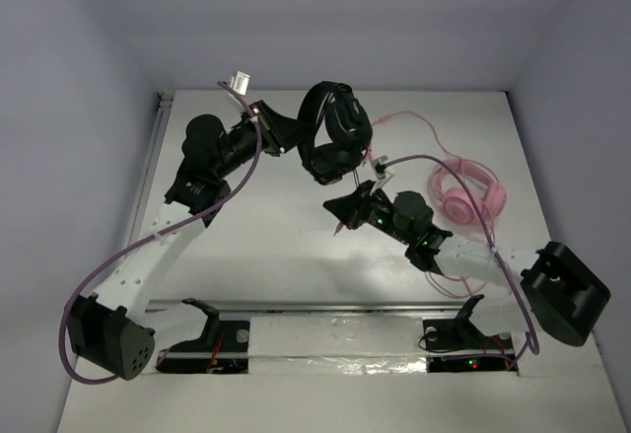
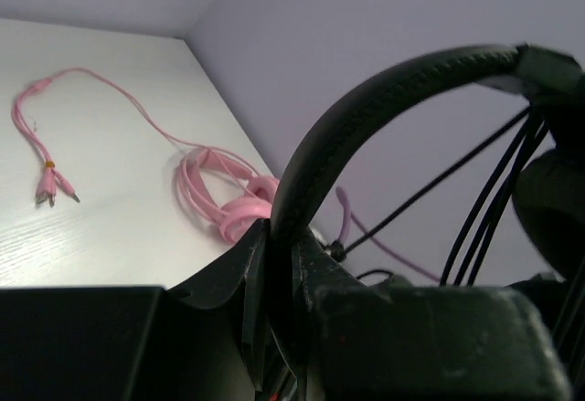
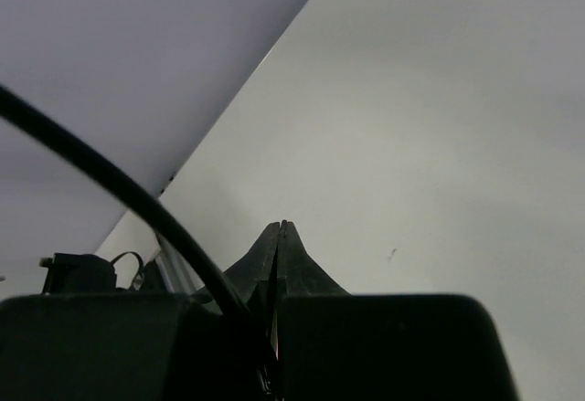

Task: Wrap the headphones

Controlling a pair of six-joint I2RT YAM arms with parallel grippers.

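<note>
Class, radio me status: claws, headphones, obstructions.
Left claw shut on headphones, at headband. Right claw shut; cable alongside, grip unclear. Pink headphones lie right, nothing blocking.

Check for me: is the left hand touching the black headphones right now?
Touching. The left wrist view shows the black headphones with their padded headband wedged between the fingers of the left hand, no gap on either side.
</note>
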